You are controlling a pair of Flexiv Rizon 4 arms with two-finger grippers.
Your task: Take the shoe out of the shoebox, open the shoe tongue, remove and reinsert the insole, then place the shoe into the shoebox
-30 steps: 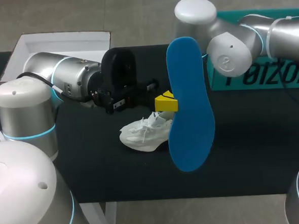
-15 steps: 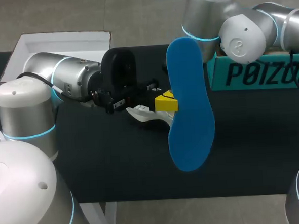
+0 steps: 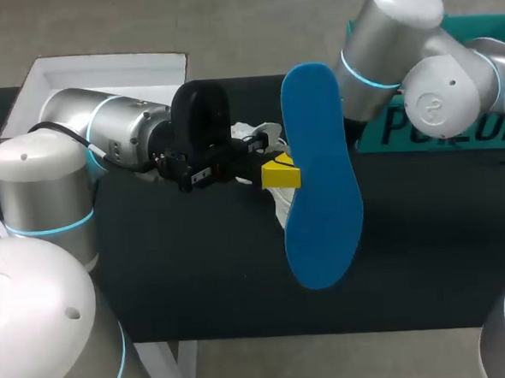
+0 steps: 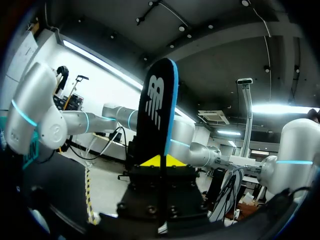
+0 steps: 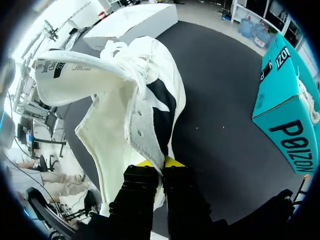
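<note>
Blue insole (image 3: 320, 176) is pinched upright in the left claw (image 3: 279, 172), so removal is judged done; the white shoe (image 5: 130, 115) is clamped by its collar in the right claw (image 5: 161, 172), just behind it. Reinsertion and boxing are left. The teal shoebox (image 5: 280, 100) is set at 2 o'clock on the worktop (image 3: 197, 269), a white box (image 3: 100, 74) at 10 o'clock, neither judged obstructive.

Desk (image 3: 197, 269): black top. Far-left corner: open white box (image 3: 100, 74). Far-right side: teal shoebox (image 5: 282, 100), standing on the black surface, partly hidden behind an arm.
</note>
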